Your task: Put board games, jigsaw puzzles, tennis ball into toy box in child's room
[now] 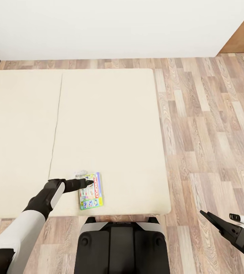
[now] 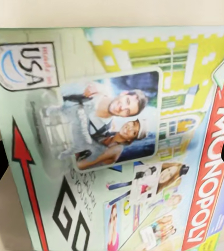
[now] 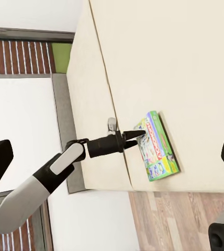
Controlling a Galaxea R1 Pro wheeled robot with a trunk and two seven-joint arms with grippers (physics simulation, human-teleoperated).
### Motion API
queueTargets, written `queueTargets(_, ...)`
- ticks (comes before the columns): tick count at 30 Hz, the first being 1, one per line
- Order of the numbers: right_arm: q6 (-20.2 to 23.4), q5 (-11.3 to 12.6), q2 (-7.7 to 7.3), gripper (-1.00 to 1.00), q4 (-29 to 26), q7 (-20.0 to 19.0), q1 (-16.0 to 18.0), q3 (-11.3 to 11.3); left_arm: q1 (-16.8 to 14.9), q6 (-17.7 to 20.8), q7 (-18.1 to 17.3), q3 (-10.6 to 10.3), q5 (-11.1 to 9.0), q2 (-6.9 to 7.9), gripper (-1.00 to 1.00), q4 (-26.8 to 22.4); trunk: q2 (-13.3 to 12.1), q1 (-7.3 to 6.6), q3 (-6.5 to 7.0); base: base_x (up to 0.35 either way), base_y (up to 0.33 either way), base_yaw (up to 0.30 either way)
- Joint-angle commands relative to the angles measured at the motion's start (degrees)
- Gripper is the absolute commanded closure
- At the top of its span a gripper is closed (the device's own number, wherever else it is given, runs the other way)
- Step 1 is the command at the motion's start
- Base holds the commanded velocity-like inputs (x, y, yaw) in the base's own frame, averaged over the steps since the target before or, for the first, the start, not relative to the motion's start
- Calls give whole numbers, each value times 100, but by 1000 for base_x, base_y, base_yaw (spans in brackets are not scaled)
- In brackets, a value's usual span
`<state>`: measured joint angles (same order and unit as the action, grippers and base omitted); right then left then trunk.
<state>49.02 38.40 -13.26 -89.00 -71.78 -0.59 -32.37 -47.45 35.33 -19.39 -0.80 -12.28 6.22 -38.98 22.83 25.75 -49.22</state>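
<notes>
One white-walled child's room with wood-plank floor; wide cream bed across it. MONOPOLY board game flat near the mattress's front edge. Left gripper spread wide, poised over the box, grasping nothing. Right gripper low over floor, parted, empty.

Cream bed on a wood-plank floor, one game box on it.

The bed's plain mattress spreads wide from the left, with a thin seam running near to far left of its middle; its right edge and near edge meet at a rounded corner. A flat MONOPOLY box lies face up on the mattress close to the near edge, just right of the seam, its long side running near to far and its red band along its right side. The floor borders the bed on the right, near and far sides.
</notes>
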Motion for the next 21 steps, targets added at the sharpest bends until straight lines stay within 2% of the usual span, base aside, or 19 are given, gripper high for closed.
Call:
queueTargets(1, 38, 27, -2, -100, -3, 6, -2, 0, -1, 39, 6, -8, -41, 3, -100, -6, 9, 4, -6, 0, -29, 0)
queueTargets(16, 38, 27, -5, -100, -3, 3, -2, -4, -1, 51, -1, -1, -68, -8, -100, -8, 9, 4, -6, 0, -8, 0)
queueTargets(21, 38, 27, -5, -100, -5, 2, -2, -5, -1, 64, -3, 0, -72, -1, -100, -6, 9, 4, -6, 0, -148, 0)
